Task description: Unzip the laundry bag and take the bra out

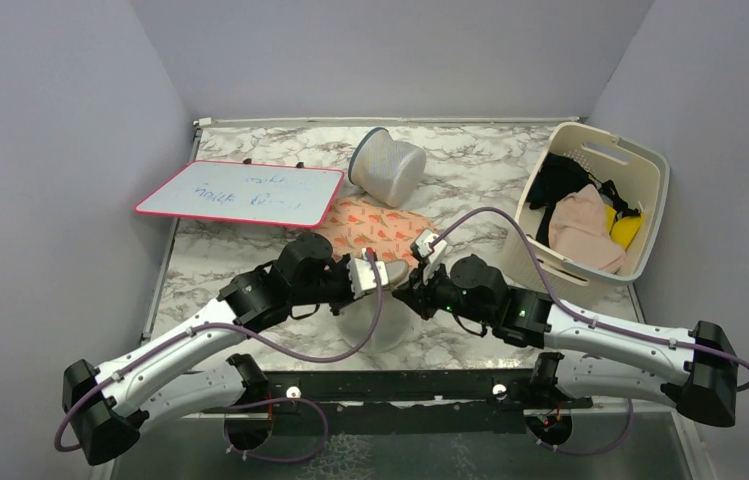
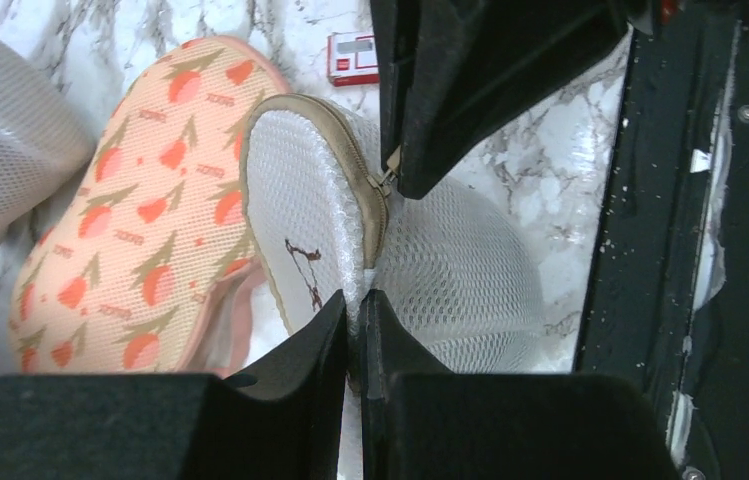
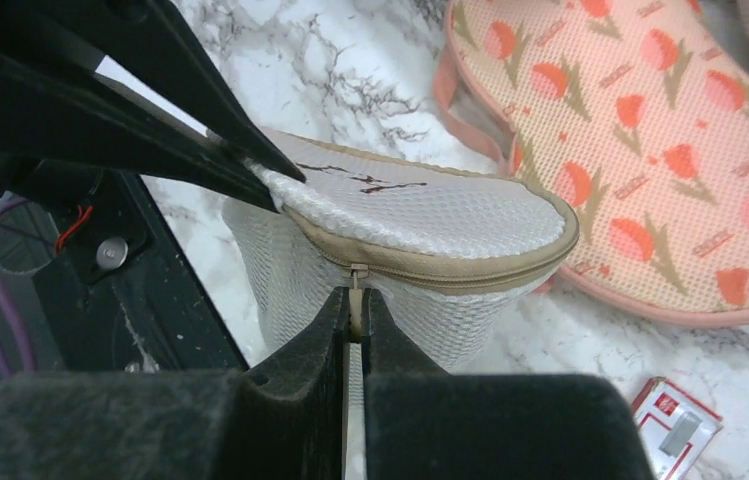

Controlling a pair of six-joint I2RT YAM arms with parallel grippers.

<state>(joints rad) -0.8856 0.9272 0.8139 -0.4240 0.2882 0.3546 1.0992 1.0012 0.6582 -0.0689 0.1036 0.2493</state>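
Between the two arms, toward the near middle of the table [image 1: 470, 165], the laundry bag [image 3: 420, 205] hangs lifted off the marble, its printed flat face turned up and its soft mesh body sagging below; it is held there so the zip runs free of the surface.

The left gripper [image 2: 355, 300] has its jaws pressed together on a fold of mesh at the bag's edge, just beside the printed face; this looks like an anchoring hold, keeping the bag from following when the zip is drawn. The right gripper [image 3: 353, 298] comes in from the opposite side, jaws closed narrow on the small zip pull [image 2: 387, 172] that hangs from the tan zip band; the band to the right of the pull reads as closed, so the opening seems barely begun, if at all.

The bra cannot be seen; it is most likely inside the bag, behind the mesh. A pink patterned pouch [image 1: 375, 228] lies just beyond the bag; a grey-white mesh cylinder [image 1: 387, 165] sits farther back; a cream basket [image 1: 650, 165] of clothes stands at the far right.

Next, the pull should travel along the curved rim while the left hold stays firm; a slack bag would bunch and jam the slider.
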